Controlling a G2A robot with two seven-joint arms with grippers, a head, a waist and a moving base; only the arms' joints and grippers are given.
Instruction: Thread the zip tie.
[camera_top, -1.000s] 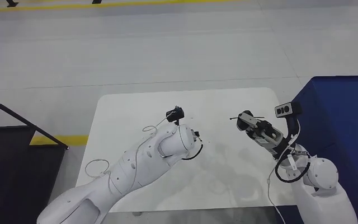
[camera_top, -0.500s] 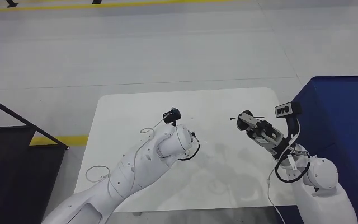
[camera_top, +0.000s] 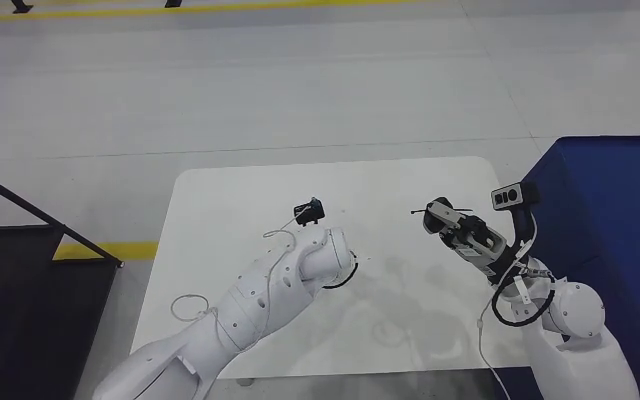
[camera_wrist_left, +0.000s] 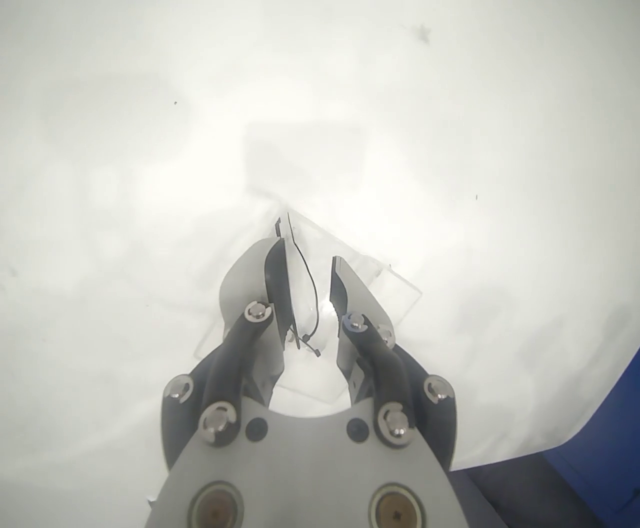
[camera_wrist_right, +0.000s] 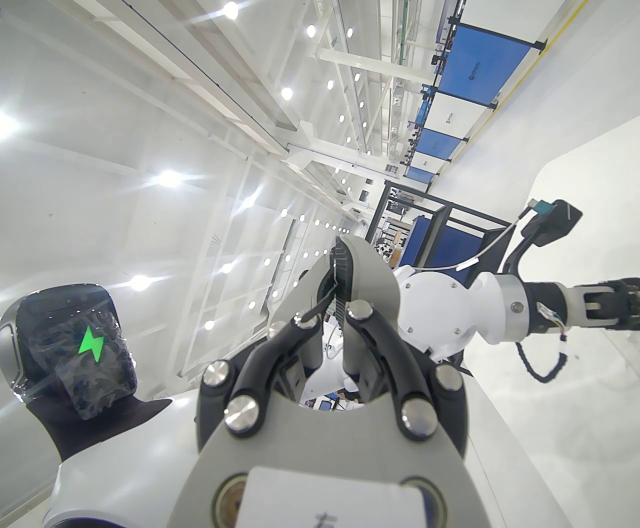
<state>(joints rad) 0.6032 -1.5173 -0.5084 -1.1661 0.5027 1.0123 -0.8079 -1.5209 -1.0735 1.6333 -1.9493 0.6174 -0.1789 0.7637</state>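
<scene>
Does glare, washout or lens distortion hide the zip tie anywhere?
Left wrist view: table washed to near-blank white, yet the zip tie shows dark inside the open left gripper. Right wrist view: ceiling lights flare into stars, beams bow slightly; the black strip in the right gripper reads clearly. Top view: even light, no glare.

Both arms are over the white table (camera_top: 230, 200): the left arm (camera_top: 290, 275) is bent across the middle, and the right gripper (camera_top: 429, 213) is toward the right side with a thin black zip tie (camera_top: 415, 211) poking out of its tip. A blue partition (camera_top: 590, 200) stands just right of the table, and a black frame (camera_top: 50, 225) sits off to the left.
</scene>
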